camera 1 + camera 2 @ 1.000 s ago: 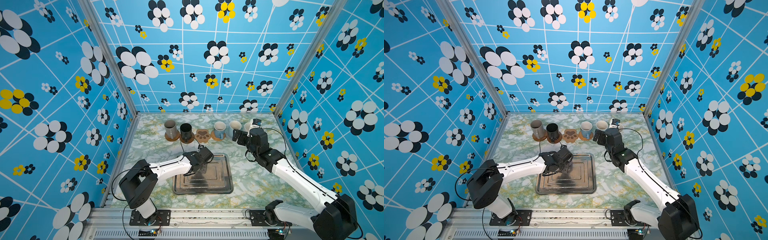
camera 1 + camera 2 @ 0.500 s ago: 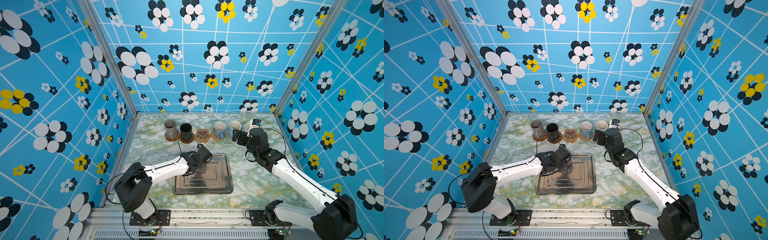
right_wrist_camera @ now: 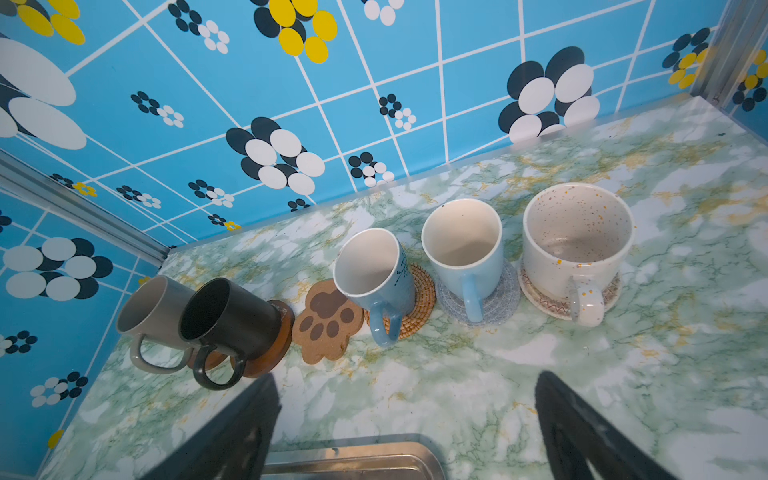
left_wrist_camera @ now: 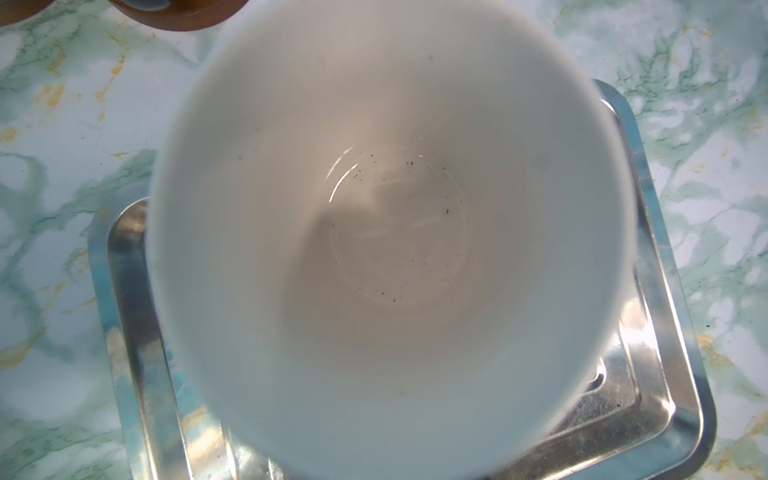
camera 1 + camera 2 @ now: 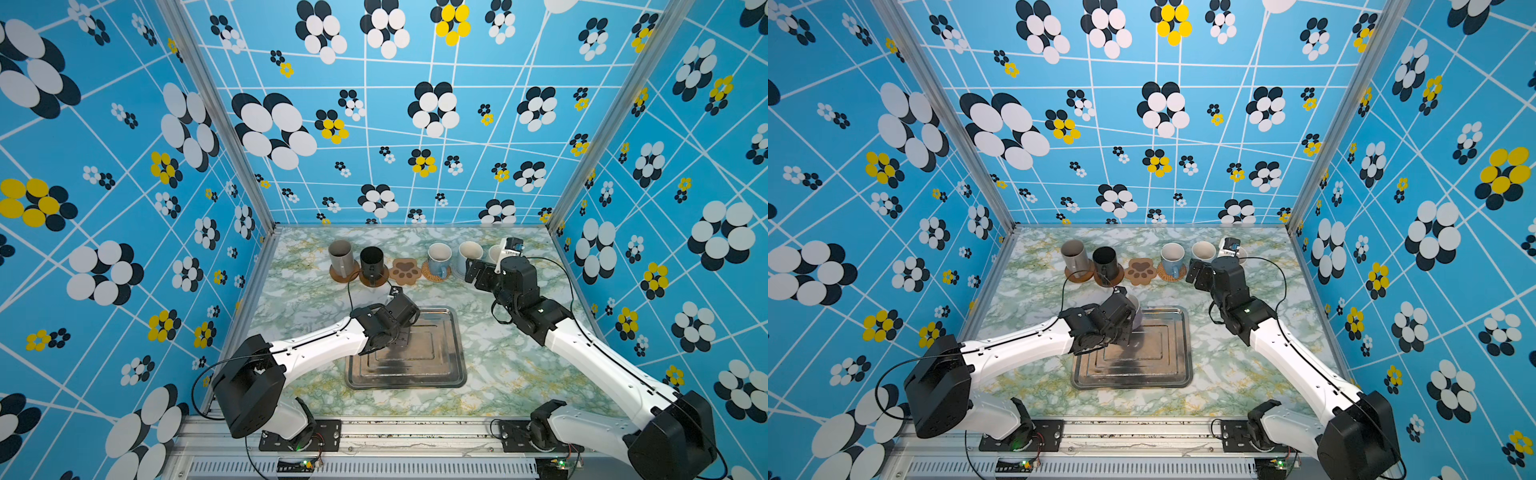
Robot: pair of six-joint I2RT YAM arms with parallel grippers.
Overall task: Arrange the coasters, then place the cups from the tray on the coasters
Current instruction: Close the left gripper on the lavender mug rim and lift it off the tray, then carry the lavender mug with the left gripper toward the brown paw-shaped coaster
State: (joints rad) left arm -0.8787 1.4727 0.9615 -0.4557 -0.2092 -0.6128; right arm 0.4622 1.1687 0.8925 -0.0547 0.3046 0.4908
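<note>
Left elbow (image 5: 938,386) swung lower-left; left gripper (image 5: 1127,322) clamps lavender mug (image 5: 1135,315). Keep it level to the paw-print coaster (image 5: 1141,271); right gripper (image 5: 1198,274) gapes idle.

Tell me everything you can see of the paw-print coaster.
The paw-print coaster is a flat tan, cork-like mat with darker brown pad marks. It lies on the marbled table with no cup on it, in the back row between the black mug's round brown coaster and the woven coaster under a light blue mug. Whether its edges touch those is unclear.
</note>
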